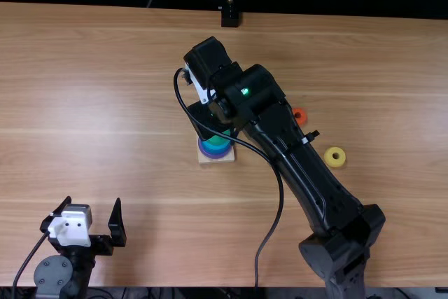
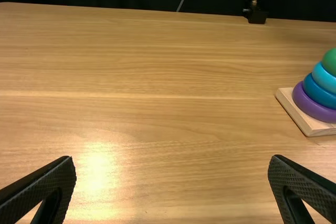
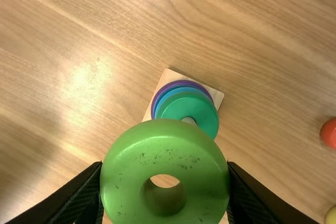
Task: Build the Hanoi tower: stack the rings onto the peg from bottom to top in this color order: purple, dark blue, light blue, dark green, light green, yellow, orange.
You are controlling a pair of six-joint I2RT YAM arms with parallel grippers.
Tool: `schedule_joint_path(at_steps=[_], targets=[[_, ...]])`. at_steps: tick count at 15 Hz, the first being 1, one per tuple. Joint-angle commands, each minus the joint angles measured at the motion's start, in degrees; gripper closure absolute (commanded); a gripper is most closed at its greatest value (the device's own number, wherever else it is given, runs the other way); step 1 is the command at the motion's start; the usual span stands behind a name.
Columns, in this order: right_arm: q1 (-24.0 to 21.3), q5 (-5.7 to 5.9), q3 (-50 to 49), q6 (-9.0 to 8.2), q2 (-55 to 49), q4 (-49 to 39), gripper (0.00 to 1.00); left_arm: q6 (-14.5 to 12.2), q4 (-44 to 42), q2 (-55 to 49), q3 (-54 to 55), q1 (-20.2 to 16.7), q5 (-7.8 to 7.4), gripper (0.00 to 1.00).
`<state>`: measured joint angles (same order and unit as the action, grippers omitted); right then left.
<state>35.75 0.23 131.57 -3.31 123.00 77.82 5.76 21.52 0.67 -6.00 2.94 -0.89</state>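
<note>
Top view: my right arm slanted far out, wrist bent down, right claw [image 1: 208, 120] near the ring stack [image 1: 214, 148]; my left claw [image 1: 93, 201] lay well apart, fingers spread.

Left wrist view: stack upright, beyond that claw.

Right wrist view: right claw gripped the light green ring [image 3: 126, 169], hole facing the camera, peg tip [image 3: 189, 121] just past its rim.

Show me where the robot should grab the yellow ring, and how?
I'd pinch the yellow ring by its outer rim, on two opposite sides, coming straight down from above. It's round and lies flat, hole facing up, with no other ring touching it.
</note>
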Motion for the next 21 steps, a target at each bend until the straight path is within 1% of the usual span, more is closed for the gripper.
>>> schedule_joint_path(at_steps=[1, 6, 10, 12, 13, 18, 21], targets=[[-0.41, 0.09, 0.36, 0.36, 0.49, 0.29, 1.0, -0.8, 4.53, -0.67, 6.0, -0.3, -0.7, 0.0], [-0.59, 0.19, 1.59, 0.67, 0.13, 0.18, 1.0, -0.8, 4.53, -0.67, 6.0, -0.3, -0.7, 0.0], [-1.29, 0.3, 1.59, 0.78, -2.59, 0.08, 1.0, -0.8, 4.53, -0.67, 6.0, -0.3, -0.7, 0.0], [-1.73, 0.3, 1.59, 0.78, -2.68, 0.08, 1.0, -0.8, 4.53, -0.67, 6.0, -0.3, -0.7, 0.0], [-1.73, 0.3, 1.67, 1.1, -2.68, -0.03, 1.0, -0.8, 4.53, -0.67, 6.0, -0.3, -0.7, 0.0], [-1.73, 0.3, 0.88, 1.1, -2.77, 0.08, 1.0, -0.8, 4.53, -0.67, 6.0, -0.3, -0.7, 0.0], [-3.84, 0.3, 1.32, 1.2, -2.77, 0.08, 1.0, -0.8, 4.53, -0.67, 6.0, -0.3, -0.7, 0.0]])
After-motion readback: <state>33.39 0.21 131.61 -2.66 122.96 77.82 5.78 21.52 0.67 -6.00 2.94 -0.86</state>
